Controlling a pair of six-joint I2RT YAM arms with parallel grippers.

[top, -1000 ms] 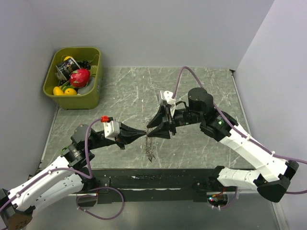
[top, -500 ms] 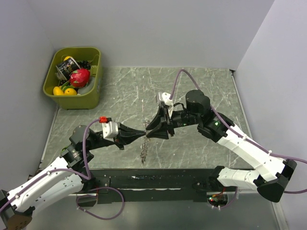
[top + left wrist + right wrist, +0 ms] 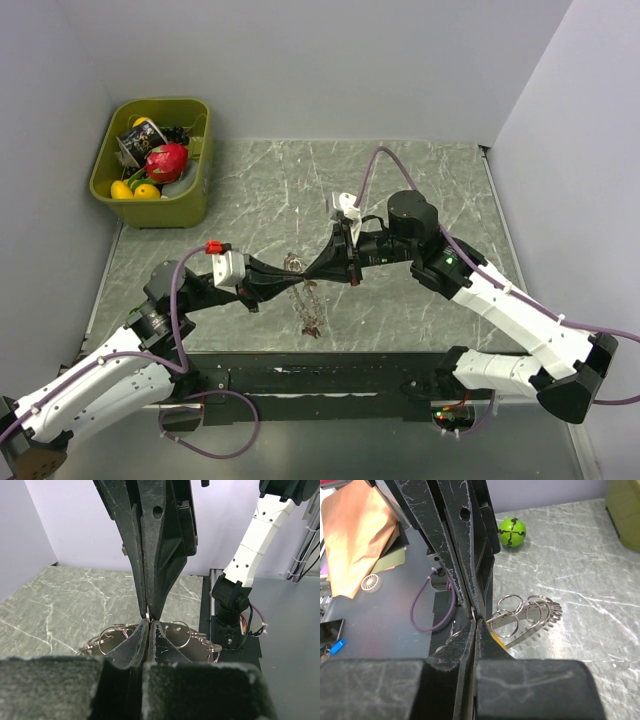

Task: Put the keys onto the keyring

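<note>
Place: a robot lab – a closed test cell, not a home or shop.
Walls: plain grey walls (image 3: 300, 60) box the table in on three sides.
Table: marbled top (image 3: 420, 170), with a black rail (image 3: 330, 375) at the near edge.
Robots: left arm (image 3: 100, 385) and right arm (image 3: 520, 320), mounted at that rail.
Wiring: purple cable (image 3: 215, 440) hangs in loose loops.
Props: green bin (image 3: 195, 195) of toy fruit (image 3: 166, 160), and a green ball (image 3: 512, 532).
Clutter: brown paper (image 3: 355, 535) lies off the table – bench litter.

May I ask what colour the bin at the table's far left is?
The bin is olive green; top external view shows it best.
</note>
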